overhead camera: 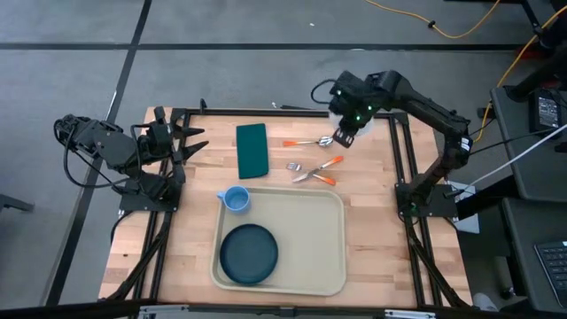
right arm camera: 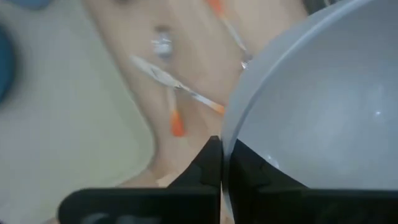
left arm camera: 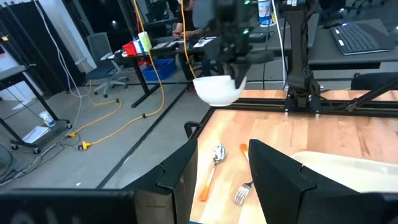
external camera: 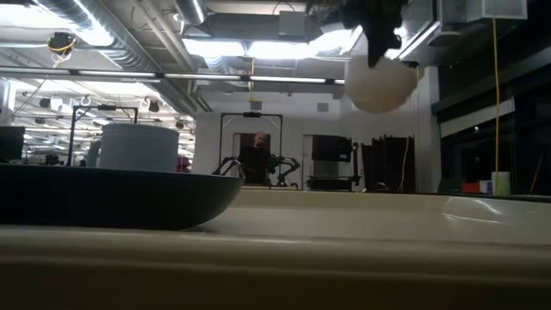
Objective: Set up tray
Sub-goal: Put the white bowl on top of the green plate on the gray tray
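A white bowl (left arm camera: 217,90) is held aloft by its rim in the clamped right gripper (right arm camera: 222,163) beyond the cutlery, to be carried to the tray (overhead camera: 323,239) at the table's near middle and lowered into a bare part.

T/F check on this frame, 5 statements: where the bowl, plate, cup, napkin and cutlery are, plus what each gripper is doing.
1. The right gripper is shut on the white bowl's rim, holding it above the table. True.
2. The dark blue plate lies on the tray. True.
3. The blue cup is inside the white bowl. False: it stands at the tray's corner, far from the bowl.
4. The green napkin lies on the tray. False: it lies on the wooden table, beyond the tray.
5. The left gripper holds the fork. False: it holds nothing, at the table's left edge; the fork lies on the table.
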Robot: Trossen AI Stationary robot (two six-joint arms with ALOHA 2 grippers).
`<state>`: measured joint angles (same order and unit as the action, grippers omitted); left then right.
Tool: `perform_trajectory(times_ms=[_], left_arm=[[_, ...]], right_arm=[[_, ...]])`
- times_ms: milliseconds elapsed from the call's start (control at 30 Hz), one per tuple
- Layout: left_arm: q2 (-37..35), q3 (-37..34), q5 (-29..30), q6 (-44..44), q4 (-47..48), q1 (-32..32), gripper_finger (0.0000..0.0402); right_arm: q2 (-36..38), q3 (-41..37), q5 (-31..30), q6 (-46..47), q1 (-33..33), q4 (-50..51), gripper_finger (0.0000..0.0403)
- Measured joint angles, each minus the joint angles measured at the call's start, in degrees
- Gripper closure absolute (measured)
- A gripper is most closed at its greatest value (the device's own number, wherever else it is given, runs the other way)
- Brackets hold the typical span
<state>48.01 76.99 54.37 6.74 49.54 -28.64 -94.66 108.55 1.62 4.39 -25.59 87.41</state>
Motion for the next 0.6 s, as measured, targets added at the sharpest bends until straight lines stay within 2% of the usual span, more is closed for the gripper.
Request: perform_trajectory(times_ms=[233, 367, 600], left_arm=[[0.00, 0.00, 0.02, -0.89, 0.02, 0.00, 0.0263], [-0.02, 0.00, 0.02, -1.99, 0.01, 0.00, 0.0263], [-0.02, 0.00, -0.08, -1.61, 0.02, 0.00, 0.0263]], right_arm=[[-0.47, 0.55, 0.39, 4.61, 9.22, -3.66, 0.0392], [-1.46, 0.55, 3.21, 6.54, 13.36, -6.18, 0.0392], [-5.48, 0.53, 4.58, 7.54, 20.89, -9.10, 0.0392]])
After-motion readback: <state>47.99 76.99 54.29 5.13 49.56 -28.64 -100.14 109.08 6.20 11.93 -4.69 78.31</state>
